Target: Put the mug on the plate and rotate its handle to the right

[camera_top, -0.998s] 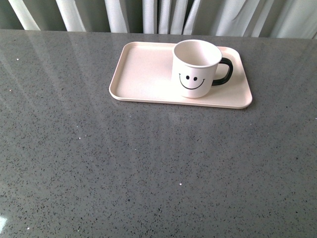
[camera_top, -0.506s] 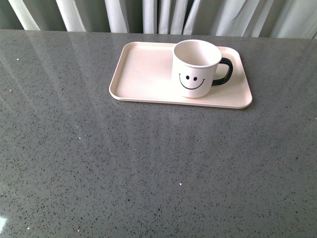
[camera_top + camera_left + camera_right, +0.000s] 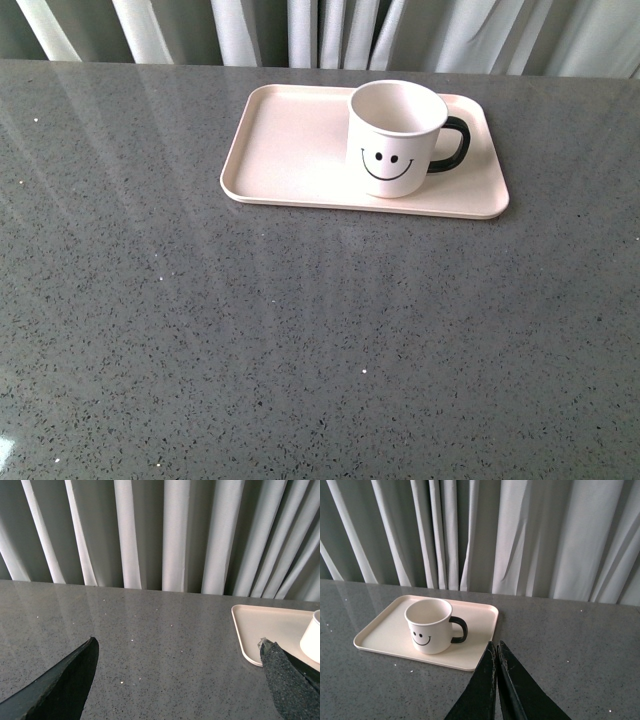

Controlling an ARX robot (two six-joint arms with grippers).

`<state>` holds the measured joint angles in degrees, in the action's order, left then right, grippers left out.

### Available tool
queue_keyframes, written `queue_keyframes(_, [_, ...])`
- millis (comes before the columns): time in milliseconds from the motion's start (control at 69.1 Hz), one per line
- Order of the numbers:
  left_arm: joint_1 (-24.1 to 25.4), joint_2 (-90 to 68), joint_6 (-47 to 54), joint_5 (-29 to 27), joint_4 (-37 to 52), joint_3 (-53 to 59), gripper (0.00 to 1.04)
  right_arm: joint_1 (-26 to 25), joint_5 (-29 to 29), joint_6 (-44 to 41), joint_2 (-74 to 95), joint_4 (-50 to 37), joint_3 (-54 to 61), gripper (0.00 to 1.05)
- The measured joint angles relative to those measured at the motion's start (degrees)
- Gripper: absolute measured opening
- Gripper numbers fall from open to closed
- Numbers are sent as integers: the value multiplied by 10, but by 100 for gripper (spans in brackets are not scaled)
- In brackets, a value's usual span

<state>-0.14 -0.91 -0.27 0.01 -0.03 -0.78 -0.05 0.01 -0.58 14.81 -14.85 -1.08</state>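
The cream-white mug with a black smiley face stands upright on the right part of the pale pink plate. Its black handle points to the right. Neither gripper shows in the front view. In the right wrist view the mug, its handle and the plate lie beyond my right gripper, which is shut, empty and clear of the plate. In the left wrist view my left gripper is open and empty over bare table, with the plate's corner and the mug's edge beside one finger.
The grey speckled table stretches wide in front of the plate. Pale pleated curtains hang right behind the table's far edge.
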Motion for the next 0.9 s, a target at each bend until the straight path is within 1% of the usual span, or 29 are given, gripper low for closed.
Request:
queue_keyframes(289, [0, 0, 0, 0, 0, 0, 95, 0, 0, 0, -53, 53, 0, 2])
queue_keyframes(347, [0, 0, 0, 0, 0, 0, 95, 0, -1, 0, -100, 119, 0, 2])
queue_keyframes(391, [0, 0, 0, 0, 0, 0, 95, 0, 0, 0, -128, 142, 0, 2])
queue_keyframes(637, [0, 0, 0, 0, 0, 0, 95, 0, 0, 0, -144, 148, 0, 2])
queue_keyframes(709, [0, 0, 0, 0, 0, 0, 95, 0, 0, 0, -145, 148, 0, 12])
queue_keyframes(897, [0, 0, 0, 0, 0, 0, 95, 0, 0, 0, -145, 148, 0, 48])
